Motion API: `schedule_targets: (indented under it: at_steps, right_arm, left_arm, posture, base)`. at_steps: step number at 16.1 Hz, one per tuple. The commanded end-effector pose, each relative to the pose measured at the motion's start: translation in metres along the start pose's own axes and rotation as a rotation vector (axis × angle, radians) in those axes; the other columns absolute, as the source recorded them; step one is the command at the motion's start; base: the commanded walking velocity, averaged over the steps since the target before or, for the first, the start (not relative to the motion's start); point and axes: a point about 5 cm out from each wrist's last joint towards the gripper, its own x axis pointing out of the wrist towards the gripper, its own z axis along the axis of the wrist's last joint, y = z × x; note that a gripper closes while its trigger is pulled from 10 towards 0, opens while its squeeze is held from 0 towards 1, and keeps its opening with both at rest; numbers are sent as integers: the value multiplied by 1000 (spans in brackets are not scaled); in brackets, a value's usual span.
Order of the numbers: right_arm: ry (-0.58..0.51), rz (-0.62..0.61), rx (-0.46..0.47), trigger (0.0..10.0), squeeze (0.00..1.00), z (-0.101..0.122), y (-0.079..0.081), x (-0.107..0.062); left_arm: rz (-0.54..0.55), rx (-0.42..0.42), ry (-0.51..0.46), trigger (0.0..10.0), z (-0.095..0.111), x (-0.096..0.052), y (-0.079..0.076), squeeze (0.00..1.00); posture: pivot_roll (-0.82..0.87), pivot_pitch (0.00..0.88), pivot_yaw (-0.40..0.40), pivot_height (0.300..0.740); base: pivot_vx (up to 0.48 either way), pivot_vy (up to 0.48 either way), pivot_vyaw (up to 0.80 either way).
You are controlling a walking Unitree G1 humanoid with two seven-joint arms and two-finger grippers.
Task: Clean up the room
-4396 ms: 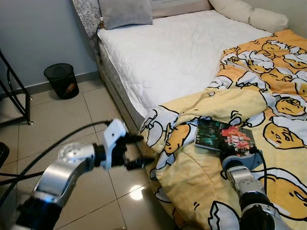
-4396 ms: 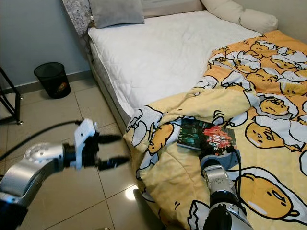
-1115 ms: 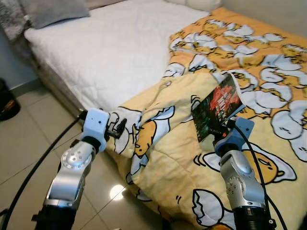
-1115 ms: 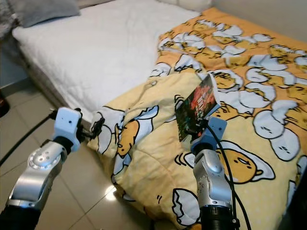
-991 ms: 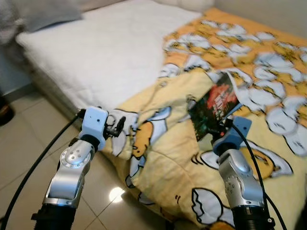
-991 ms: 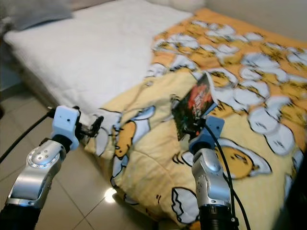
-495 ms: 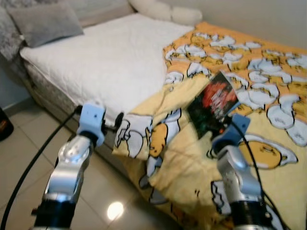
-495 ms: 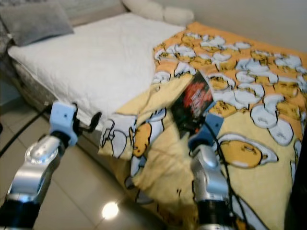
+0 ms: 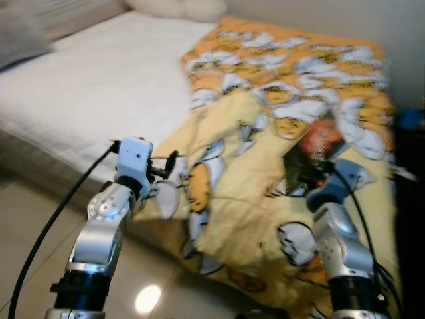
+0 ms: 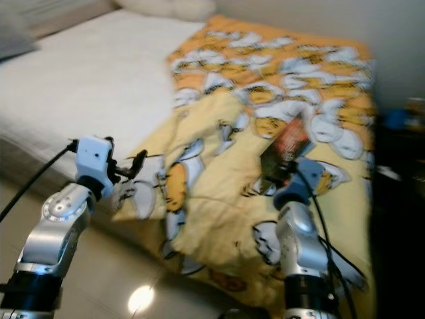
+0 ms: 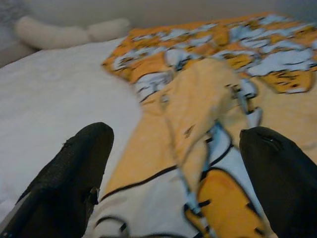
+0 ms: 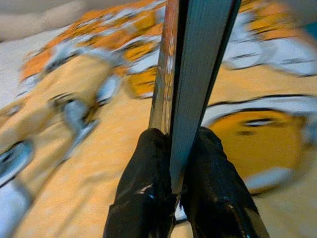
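We count one bed [image 9: 60, 100] under a white sheet, and we take it as our landmark. On it lies one yellow blanket [image 9: 279, 100] printed with cartoon figures, spilling over the bed's near edge. At the bed's far end we make out two pale pillows [image 11: 64, 33], side by side. Above the blanket is one book [image 9: 317, 156] with a dark, reddish cover. Two grippers are in view: the left gripper [image 9: 167, 174] at the bed's near edge and the right gripper [image 12: 174, 153] over the blanket, with two black fingers each.
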Motion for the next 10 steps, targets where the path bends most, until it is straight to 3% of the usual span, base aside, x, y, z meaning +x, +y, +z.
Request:
schedule_targets:
  at_steps: [1,4,10]
  right_arm:
    - [-32,33,9,10000,0,9,9,3]
    - [-33,26,21,10000,0,10,8,5]
    - [-32,56,-13,10000,0,8,14,4]
  left_arm:
    - [9,0,20,10000,-3,0,2,0]
    - [3,-9,20,10000,-3,2,2,0]
    - [6,-7,33,10000,-6,0,5,0]
  posture:
    - [-37,0,2,740]
    - [-40,0,3,740]
    - [-40,0,2,740]
  base:
    - [0,0,-800]
    - [0,0,-800]
    - [0,373,-800]
